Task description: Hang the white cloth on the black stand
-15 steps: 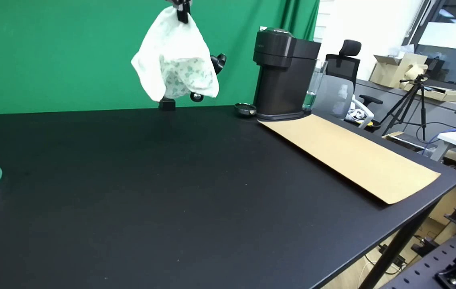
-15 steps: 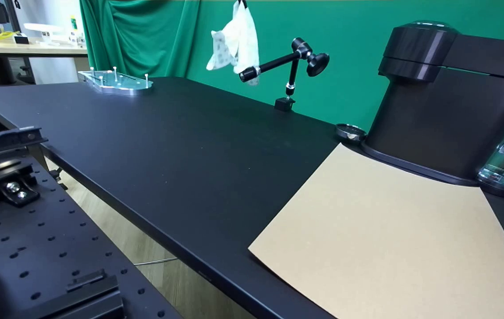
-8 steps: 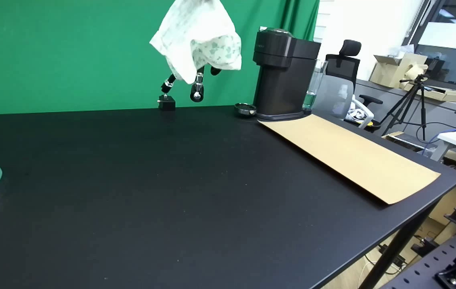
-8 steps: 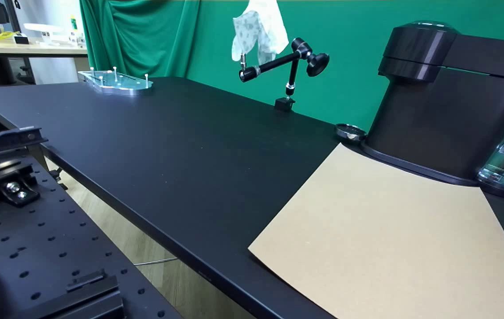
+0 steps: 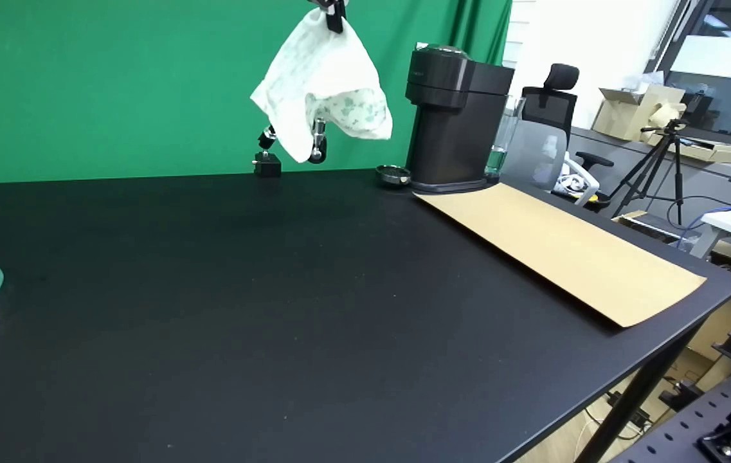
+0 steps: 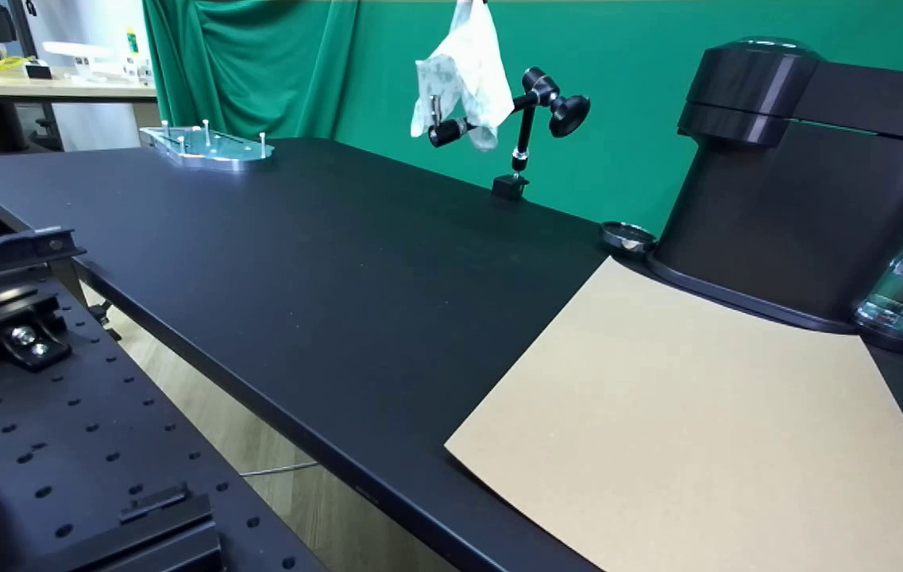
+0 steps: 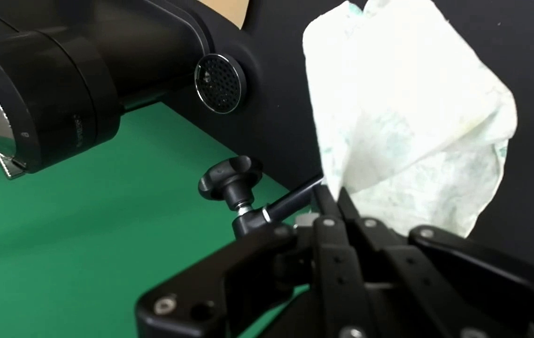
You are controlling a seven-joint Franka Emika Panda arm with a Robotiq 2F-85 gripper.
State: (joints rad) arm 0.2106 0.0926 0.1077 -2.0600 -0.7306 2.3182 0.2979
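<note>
The white cloth (image 5: 330,77) has sunk, hanging beneath the end effector (image 7: 335,197) pinched onto it

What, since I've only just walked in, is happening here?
The robot's gripper is pinching the white cloth near its top and holding it up at the black stand. In both exterior views the white cloth hides part of the black stand. I can't tell whether it rests on it; the gripper hasn't let go, so the hanging isn't finished.
</note>
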